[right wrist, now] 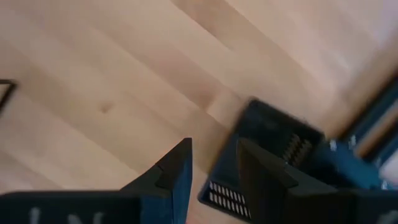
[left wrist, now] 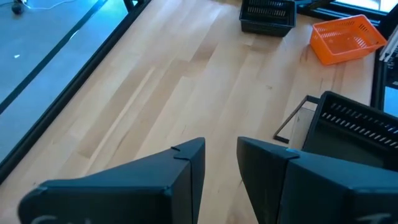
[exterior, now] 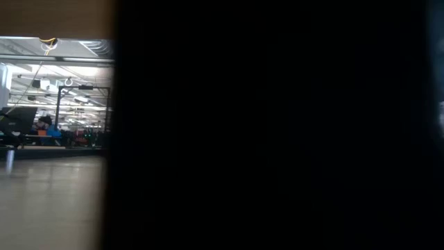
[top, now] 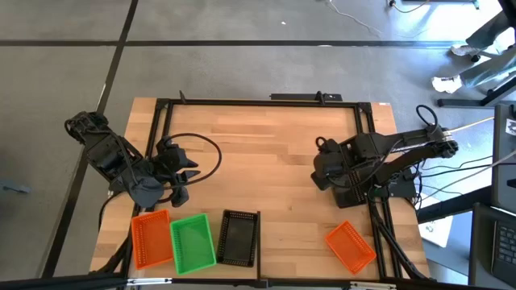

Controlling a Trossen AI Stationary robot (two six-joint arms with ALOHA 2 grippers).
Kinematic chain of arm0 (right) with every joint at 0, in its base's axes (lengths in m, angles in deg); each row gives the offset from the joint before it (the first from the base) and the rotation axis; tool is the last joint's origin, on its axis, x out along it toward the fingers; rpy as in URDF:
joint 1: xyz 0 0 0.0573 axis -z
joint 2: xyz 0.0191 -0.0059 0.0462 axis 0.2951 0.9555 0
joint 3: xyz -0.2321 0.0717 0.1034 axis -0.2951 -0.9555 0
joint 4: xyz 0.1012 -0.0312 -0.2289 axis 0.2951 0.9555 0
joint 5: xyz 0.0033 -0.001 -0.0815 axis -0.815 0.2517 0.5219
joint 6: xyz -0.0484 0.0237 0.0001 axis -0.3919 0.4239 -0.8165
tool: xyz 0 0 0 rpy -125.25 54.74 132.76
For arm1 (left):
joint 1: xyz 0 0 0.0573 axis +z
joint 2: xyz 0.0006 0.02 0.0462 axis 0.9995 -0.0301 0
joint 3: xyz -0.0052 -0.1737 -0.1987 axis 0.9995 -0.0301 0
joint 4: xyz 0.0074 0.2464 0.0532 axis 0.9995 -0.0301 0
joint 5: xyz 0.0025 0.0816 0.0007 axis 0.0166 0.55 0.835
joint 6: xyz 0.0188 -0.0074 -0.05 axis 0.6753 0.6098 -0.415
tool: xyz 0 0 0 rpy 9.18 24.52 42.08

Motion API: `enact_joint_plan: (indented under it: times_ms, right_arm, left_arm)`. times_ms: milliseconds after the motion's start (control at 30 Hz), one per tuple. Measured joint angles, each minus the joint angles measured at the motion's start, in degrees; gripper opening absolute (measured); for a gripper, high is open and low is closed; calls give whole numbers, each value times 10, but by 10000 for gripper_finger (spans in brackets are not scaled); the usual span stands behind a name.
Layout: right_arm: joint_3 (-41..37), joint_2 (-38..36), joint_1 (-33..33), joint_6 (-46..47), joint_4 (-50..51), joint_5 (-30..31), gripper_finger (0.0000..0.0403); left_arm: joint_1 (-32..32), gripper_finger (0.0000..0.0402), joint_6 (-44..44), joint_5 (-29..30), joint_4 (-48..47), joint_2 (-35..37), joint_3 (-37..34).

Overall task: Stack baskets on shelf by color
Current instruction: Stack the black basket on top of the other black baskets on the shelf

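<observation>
Wooden bench [top: 266, 153], four baskets along its front edge.
Left end effector [top: 184, 184] beside orange basket [top: 150, 238], slightly parted, empty; right end effector [top: 322, 173] likewise.

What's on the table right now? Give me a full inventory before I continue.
Orange basket: one, bright orange, near edge, far left, beside the green one.
Green basket: one, bright green, near edge, between orange and black.
Black baskets: two, black, one near edge, right of the green one, the other under the right arm.
Second orange basket: one, bright orange, near edge on the right, angled, alone.
Table: one, pale wood planks, black frame round it.
Left gripper: slightly open, empty, above the orange and green baskets.
Right gripper: slightly open, empty, right of centre.
</observation>
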Motion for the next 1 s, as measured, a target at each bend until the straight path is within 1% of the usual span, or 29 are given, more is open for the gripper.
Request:
enact_joint_plan:
  times_ms: [133, 233, 367, 567, 633, 733, 867, 1000]
  right_arm:
    - [-76, -26, 6, 63, -30, -13, 123]
    - [-130, -42, 7, 91, -65, -36, 123]
    - [-204, -48, 7, 95, -127, -78, 123]
    - [-298, -48, 7, 126, -204, -105, 123]
    - [-322, -48, 7, 130, -229, -118, 123]
    - [-350, -48, 7, 155, -250, -120, 123]
    - [-371, -48, 7, 156, -279, -120, 123]
    - [-388, -48, 7, 153, -307, -103, 123]
  left_arm:
    - [0, 83, 4, 0, 2, 0, 0]
    - [0, 83, 8, 13, 2, 0, 0]
    - [0, 83, 10, 30, 2, 0, 0]
    - [0, 83, 6, 31, 2, 0, 0]
    - [0, 83, 5, 31, 2, 0, 0]
    - [0, 83, 5, 31, 2, 0, 0]
    - [0, 83, 5, 31, 2, 0, 0]
    - [0, 83, 5, 31, 2, 0, 0]
